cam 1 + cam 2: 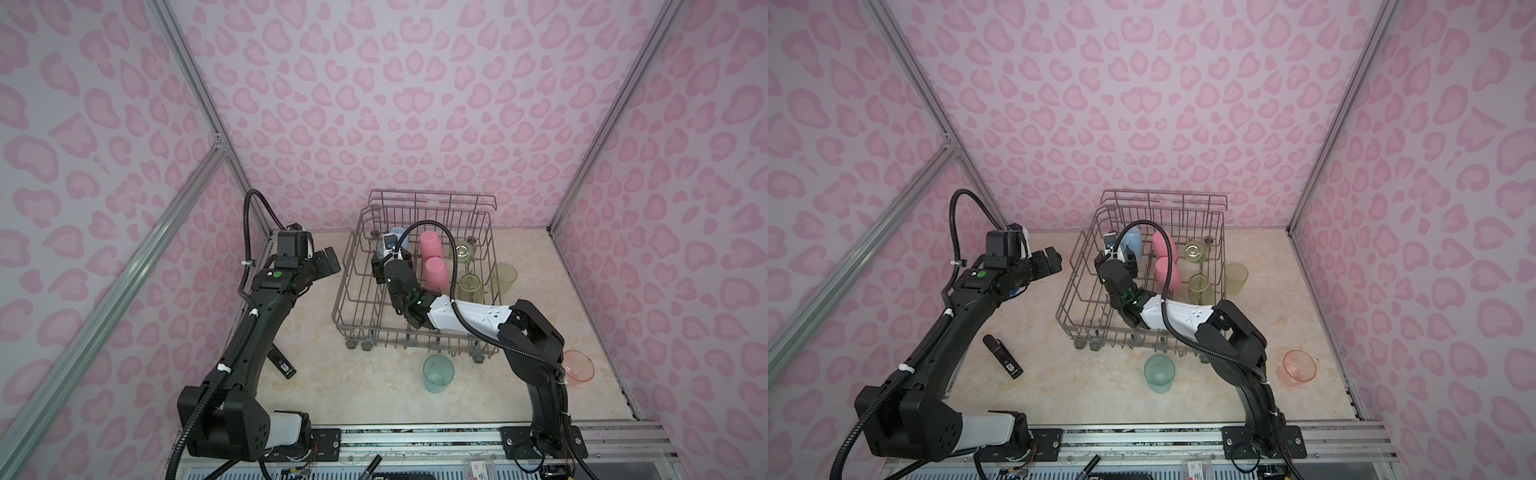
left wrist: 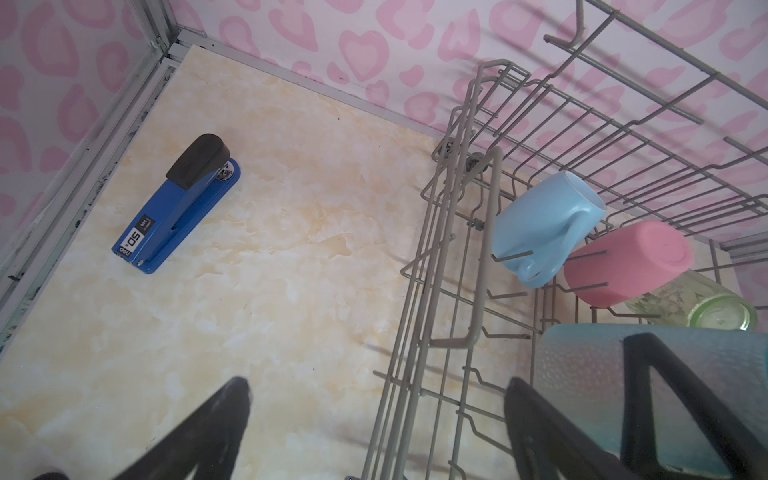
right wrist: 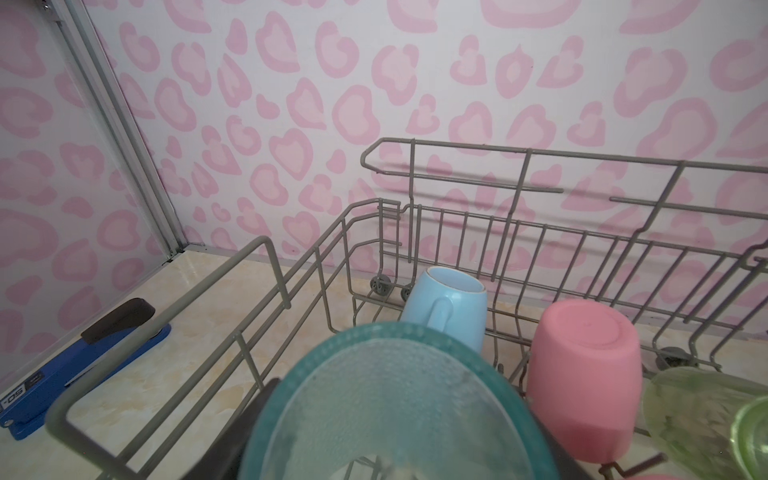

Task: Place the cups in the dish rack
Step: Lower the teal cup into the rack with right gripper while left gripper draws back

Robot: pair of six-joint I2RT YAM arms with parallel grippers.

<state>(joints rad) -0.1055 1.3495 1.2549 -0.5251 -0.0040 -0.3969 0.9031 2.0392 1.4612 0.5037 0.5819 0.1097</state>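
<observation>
The grey wire dish rack (image 1: 345, 291) (image 1: 1067, 291) stands at the back middle of the table. Inside it are a light-blue mug (image 1: 1136, 243) (image 2: 536, 224) (image 3: 453, 303), two pink cups (image 1: 432, 245) (image 1: 436, 274) and two yellow-green cups (image 1: 463, 251) (image 1: 471, 286). My right gripper (image 1: 384, 262) (image 3: 390, 415) is high over the rack's left part, shut on a translucent teal cup (image 3: 395, 407) (image 2: 582, 374). My left gripper (image 1: 326, 264) (image 2: 378, 395) hangs open and empty just left of the rack. On the table stand another teal cup (image 1: 438, 372), a salmon cup (image 1: 1298, 368) and a yellow-green cup (image 1: 505, 278).
A blue stapler (image 2: 178, 208) (image 3: 83, 353) lies near the back left corner, under my left arm. A black flat device (image 1: 282, 363) lies on the table's left side. Pink patterned walls close in the back and both sides.
</observation>
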